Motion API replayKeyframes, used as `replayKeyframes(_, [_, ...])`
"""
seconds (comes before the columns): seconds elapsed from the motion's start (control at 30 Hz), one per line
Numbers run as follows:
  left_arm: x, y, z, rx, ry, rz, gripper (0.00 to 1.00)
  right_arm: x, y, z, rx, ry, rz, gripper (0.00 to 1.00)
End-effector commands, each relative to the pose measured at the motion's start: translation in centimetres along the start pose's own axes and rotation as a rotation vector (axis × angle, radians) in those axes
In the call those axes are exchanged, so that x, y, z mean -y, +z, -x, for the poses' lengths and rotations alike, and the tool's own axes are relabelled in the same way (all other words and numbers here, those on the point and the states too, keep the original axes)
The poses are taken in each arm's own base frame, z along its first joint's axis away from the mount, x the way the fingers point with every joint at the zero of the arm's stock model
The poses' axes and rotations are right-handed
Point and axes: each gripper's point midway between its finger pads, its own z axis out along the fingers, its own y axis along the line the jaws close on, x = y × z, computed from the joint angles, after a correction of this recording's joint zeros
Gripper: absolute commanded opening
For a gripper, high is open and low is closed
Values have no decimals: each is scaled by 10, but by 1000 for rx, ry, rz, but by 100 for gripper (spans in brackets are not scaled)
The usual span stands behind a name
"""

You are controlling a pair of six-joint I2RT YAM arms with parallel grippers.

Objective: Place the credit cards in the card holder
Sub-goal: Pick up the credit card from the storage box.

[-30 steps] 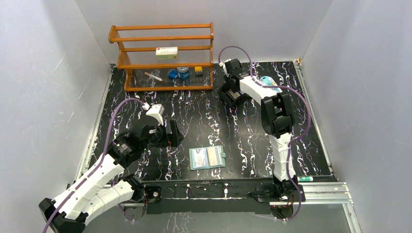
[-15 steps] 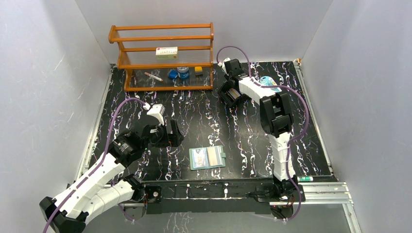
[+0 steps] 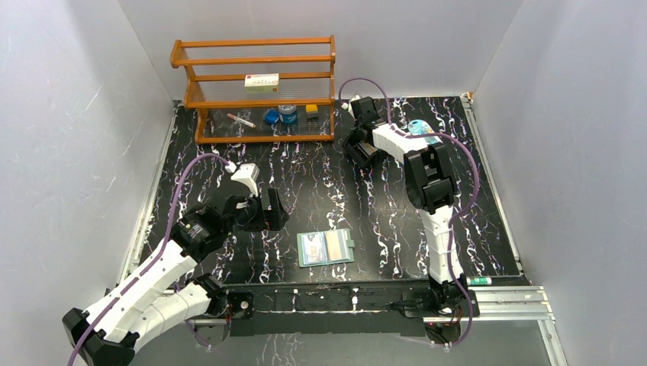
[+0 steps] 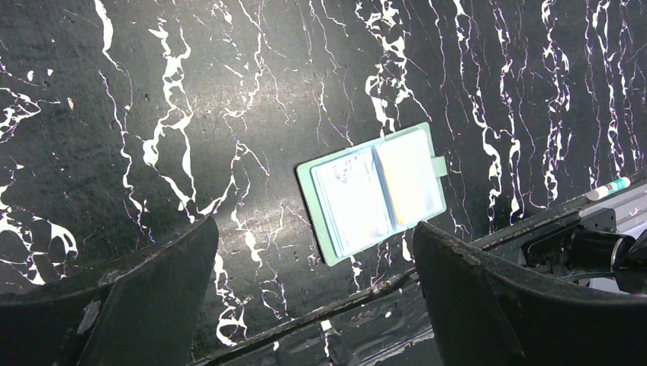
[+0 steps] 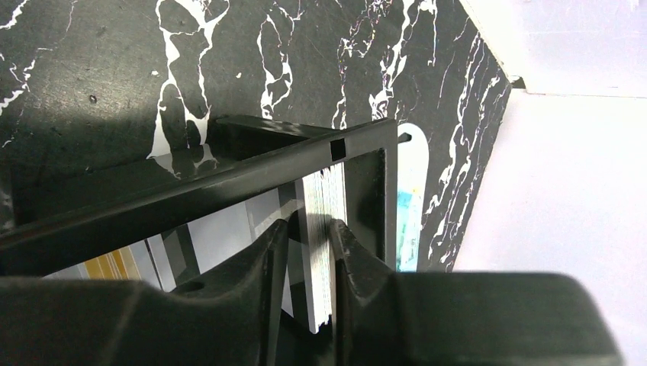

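Observation:
The teal-green card holder [image 3: 326, 247] lies open and flat near the table's front edge; it also shows in the left wrist view [image 4: 374, 191], with pale inner pockets. My left gripper [image 3: 267, 211] [image 4: 313, 225] is wide open and empty, hovering to the left of the holder. My right gripper [image 3: 358, 149] [image 5: 309, 229] is down in a black compartmented box [image 5: 305, 156] at the back. Its fingers are narrowly open and straddle a standing stack of white-grey credit cards [image 5: 320, 206]. One finger touches the stack; a small gap shows at the other. An orange card edge [image 5: 107, 267] shows further along.
A wooden shelf [image 3: 255, 84] stands at the back left with a small carton [image 3: 262, 81], a pen [image 3: 241, 120] and small blue items [image 3: 281, 114]. A blue-white flat tag [image 3: 421, 128] lies beside the box. A marker [image 3: 481, 280] lies on the front rail.
My right gripper has shifted slightly at the black box. My left gripper has barely moved. The card holder has not moved.

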Motion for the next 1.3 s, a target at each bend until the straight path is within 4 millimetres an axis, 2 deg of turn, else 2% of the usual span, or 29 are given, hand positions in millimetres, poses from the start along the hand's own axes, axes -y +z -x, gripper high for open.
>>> replayKeyframes(0.0, [-2, 1, -1, 1, 7, 5, 99, 14, -1, 4, 13, 15, -46, 30])
replayKeyframes(0.33, [-2, 2, -3, -7, 8, 6, 99, 35, -18, 21, 58, 40, -68, 26])
replayKeyframes(1.13, [-2, 1, -2, -1, 9, 7, 99, 45, -30, 34, 76, 59, -54, 20])
replayKeyframes(1.27, [-2, 0, -1, 2, 7, 4, 99, 44, -31, 35, 77, 61, -39, 15])
